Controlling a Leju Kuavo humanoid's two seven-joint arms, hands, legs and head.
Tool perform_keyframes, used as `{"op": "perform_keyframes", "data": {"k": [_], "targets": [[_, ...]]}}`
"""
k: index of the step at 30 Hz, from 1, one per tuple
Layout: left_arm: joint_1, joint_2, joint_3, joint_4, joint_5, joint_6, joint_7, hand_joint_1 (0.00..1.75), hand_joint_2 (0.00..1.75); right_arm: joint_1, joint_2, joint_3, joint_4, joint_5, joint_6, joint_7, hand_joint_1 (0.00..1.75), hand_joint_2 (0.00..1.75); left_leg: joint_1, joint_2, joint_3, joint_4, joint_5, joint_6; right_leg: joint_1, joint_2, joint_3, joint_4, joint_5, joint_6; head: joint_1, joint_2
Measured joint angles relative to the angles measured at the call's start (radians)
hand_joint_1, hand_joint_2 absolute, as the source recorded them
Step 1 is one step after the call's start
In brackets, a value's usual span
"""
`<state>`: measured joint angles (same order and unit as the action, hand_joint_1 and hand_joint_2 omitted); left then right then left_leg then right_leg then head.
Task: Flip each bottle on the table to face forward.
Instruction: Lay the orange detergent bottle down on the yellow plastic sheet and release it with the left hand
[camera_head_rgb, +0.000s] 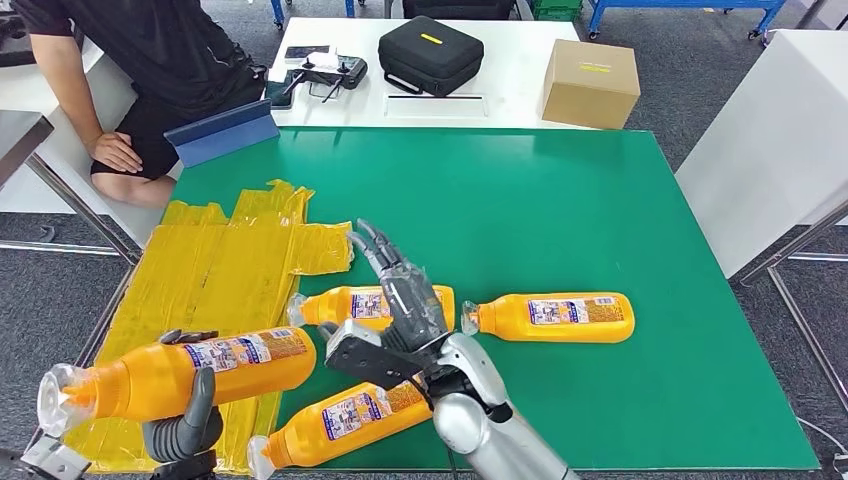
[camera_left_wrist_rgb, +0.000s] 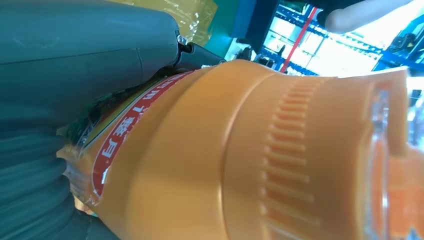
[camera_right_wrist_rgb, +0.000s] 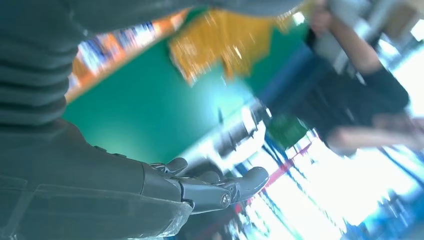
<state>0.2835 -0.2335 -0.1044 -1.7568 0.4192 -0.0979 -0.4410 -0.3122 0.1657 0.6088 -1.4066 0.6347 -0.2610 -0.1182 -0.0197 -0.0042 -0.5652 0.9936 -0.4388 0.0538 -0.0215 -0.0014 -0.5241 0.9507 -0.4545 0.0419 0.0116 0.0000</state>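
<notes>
Gripped in the left robot hand (camera_head_rgb: 185, 425) at near left, one orange bottle (camera_head_rgb: 190, 370) hangs above the tabletop (camera_head_rgb: 600, 200); the right robot hand (camera_head_rgb: 400, 300), fingers spread and empty, hovers over another bottle (camera_head_rgb: 345, 305).

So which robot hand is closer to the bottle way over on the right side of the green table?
The right hand. It hovers open above the middle bottle, just beside that right-side bottle. The left hand is across the table, gripping another bottle.
</notes>
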Motion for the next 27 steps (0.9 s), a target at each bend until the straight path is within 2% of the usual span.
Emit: {"op": "perform_keyframes", "data": {"k": [6, 11, 14, 19, 27], "targets": [[-0.01, -0.009, 0.047, 0.007, 0.008, -0.024, -0.001, 1.75, 1.75, 0.043, -0.073, -0.085, -0.233, 0.016, 0.008, -0.022, 0.0, 0.0, -0.001, 0.0, 0.0, 0.0, 0.0, 0.0, 0.0, 0.0, 0.0, 0.0, 0.0, 0.0, 0.0, 0.0], [-0.014, -0.01, 0.088, 0.005, -0.04, -0.034, -0.002, 1.75, 1.75, 0.081, -0.121, -0.141, -0.353, 0.05, 0.021, -0.031, 0.0, 0.0, -0.001, 0.0, 0.0, 0.0, 0.0, 0.0, 0.0, 0.0, 0.0, 0.0, 0.0, 0.0, 0.0, 0.0], [-0.022, -0.01, 0.129, -0.006, -0.149, -0.018, -0.004, 1.75, 1.75, 0.114, -0.149, -0.19, -0.41, 0.065, 0.061, -0.034, 0.0, 0.0, 0.0, 0.0, 0.0, 0.0, 0.0, 0.0, 0.0, 0.0, 0.0, 0.0, 0.0, 0.0, 0.0, 0.0], [-0.044, 0.0, 0.223, -0.029, -0.397, 0.072, -0.014, 1.75, 1.75, 0.195, -0.193, -0.306, -0.472, 0.049, 0.119, -0.087, 0.0, 0.0, 0.0, 0.0, 0.0, 0.0, 0.0, 0.0, 0.0, 0.0, 0.0, 0.0, 0.0, 0.0, 0.0, 0.0], [-0.103, 0.05, 0.325, -0.01, -0.696, 0.231, 0.024, 1.75, 1.75, 0.235, -0.206, -0.425, -0.484, 0.065, 0.164, -0.126, 0.0, 0.0, 0.0, 0.0, 0.0, 0.0, 0.0, 0.0, 0.0, 0.0, 0.0, 0.0, 0.0, 0.0, 0.0, 0.0]]}}
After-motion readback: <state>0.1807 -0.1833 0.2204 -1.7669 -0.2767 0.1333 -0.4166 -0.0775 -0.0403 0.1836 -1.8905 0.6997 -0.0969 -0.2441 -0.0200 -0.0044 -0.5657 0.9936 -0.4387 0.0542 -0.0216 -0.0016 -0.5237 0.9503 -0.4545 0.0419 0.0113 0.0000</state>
